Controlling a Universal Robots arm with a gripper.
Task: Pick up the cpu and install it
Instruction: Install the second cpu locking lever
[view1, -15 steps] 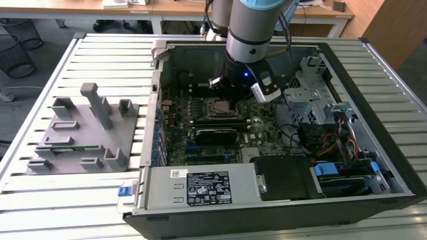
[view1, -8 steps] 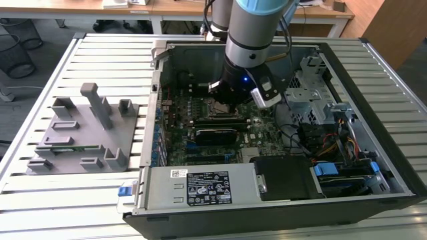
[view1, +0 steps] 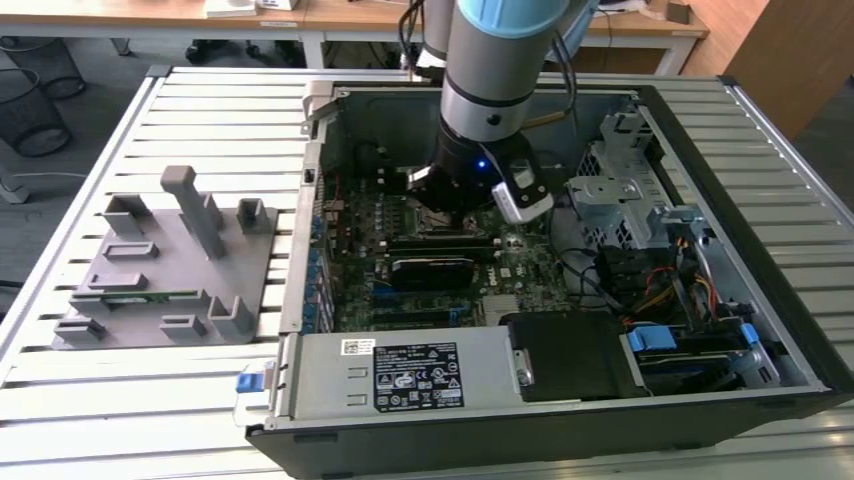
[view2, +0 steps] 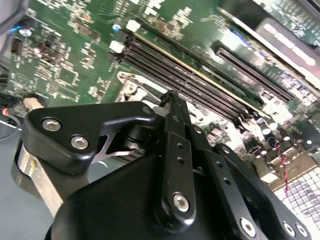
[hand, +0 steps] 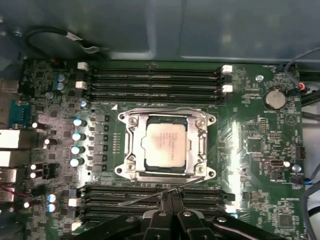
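Observation:
The cpu, a flat square chip with a silver-grey top, lies inside the metal-framed socket on the green motherboard. My gripper hovers just beside the socket's edge, over the neighbouring memory slots. Its black fingers are pressed together with nothing between them. The thin wire lever of the socket runs right by the fingertips. In the exterior view my gripper reaches down into the open computer case above the board's middle.
Empty memory slots flank the socket on both sides. A black card, the grey power supply and a drive cage crowd the case. A grey parts fixture stands on the slatted table at the exterior view's left.

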